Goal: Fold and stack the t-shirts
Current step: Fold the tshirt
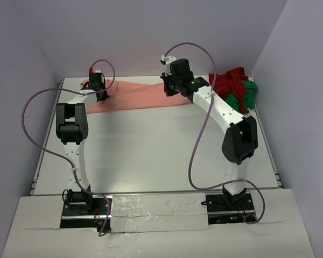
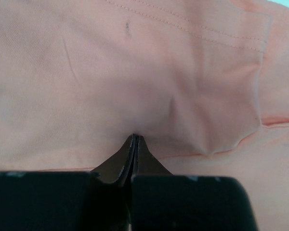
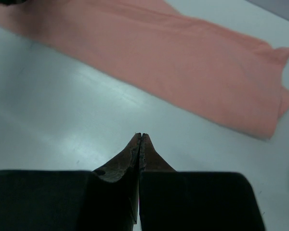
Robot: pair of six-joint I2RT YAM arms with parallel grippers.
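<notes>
The pink t-shirt [image 1: 130,97] lies stretched out long and flat across the far side of the surface [image 1: 151,156]. The left gripper [image 2: 135,139] is down at the left end of it. Its two fingers are squeezed tight together with nothing between them, down on the pink cloth, and the cloth wrinkles around the tips. The right gripper [image 3: 140,137] is near the other end of the pink t-shirt. Its fingers are pressed together with nothing between them. It hangs over bare surface, and the pink cloth lies just past its tips. The dark red t-shirt [image 1: 232,79] and the green t-shirt [image 1: 243,100] sit bunched up together in the far right corner.
</notes>
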